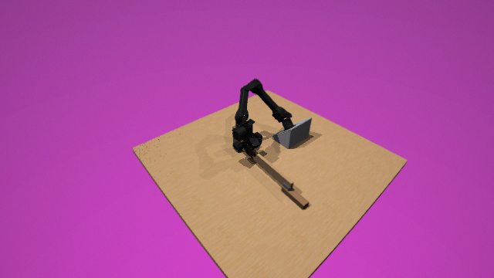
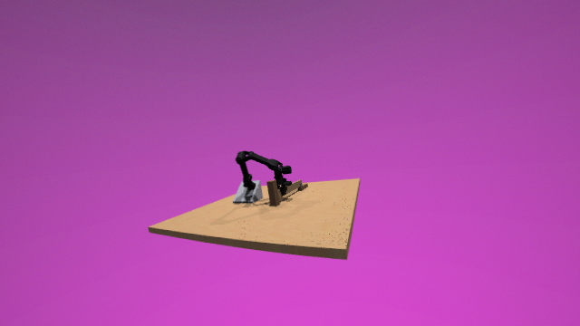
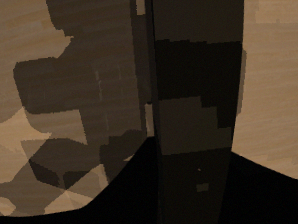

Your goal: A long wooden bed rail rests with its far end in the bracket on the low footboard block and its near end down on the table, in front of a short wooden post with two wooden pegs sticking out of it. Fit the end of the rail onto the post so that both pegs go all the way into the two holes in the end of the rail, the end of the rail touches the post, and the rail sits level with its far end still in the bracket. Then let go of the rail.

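Taking the post as the landmark, the exterior view puts the short wooden post point(image 2: 273, 193) nearest the camera, standing upright on the wooden table point(image 2: 290, 226). Just behind it, the gripper point(image 2: 285, 186) is clamped on the near end of the bed rail point(image 2: 295, 186); its fingers are narrow but kept apart by the wood between them. From the post the rail runs away towards the far side of the table. Whether its end touches the post, or whether the pegs have entered the holes, cannot be told at this scale.

In the wrist view the rail point(image 3: 193, 96) fills the centre as a dark vertical band, with the table point(image 3: 273, 43) showing beside it and a blocky shadow to its other side. The fingers themselves are not distinct there.

In the top view the gripper point(image 1: 247, 148) covers the post, so the joint is hidden. Away from the post, the rail point(image 1: 272, 174) stretches to the bracket point(image 1: 287, 187), which sits near the footboard block point(image 1: 300, 200) where the rail ends. Well to the side of the post, the black arm point(image 1: 255, 93) arches up from a grey wedge-shaped base point(image 1: 295, 135).
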